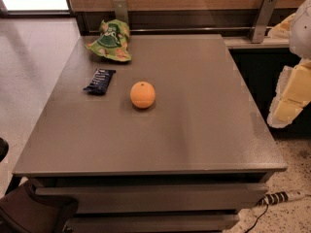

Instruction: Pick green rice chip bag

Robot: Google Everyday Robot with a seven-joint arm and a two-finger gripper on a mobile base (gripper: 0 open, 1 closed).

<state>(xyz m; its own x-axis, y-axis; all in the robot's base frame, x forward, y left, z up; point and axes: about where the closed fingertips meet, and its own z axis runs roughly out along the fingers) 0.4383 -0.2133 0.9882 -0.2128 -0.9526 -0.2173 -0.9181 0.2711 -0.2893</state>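
The green rice chip bag (pixel 111 40) is a wrinkly light-green foil bag with a darker green centre. It lies at the far left corner of the grey table (pixel 194 130). My gripper (pixel 290 98) is a pale, yellowish shape at the right edge of the camera view. It hangs beyond the table's right side, far from the bag, and touches nothing on the table.
An orange (pixel 143 94) sits near the table's middle, in front of the bag. A small flat dark-blue bar wrapper (pixel 99 81) lies left of the orange. A wooden wall with metal brackets (pixel 262 18) runs behind the table. A power strip (pixel 284 196) lies on the floor at the lower right.
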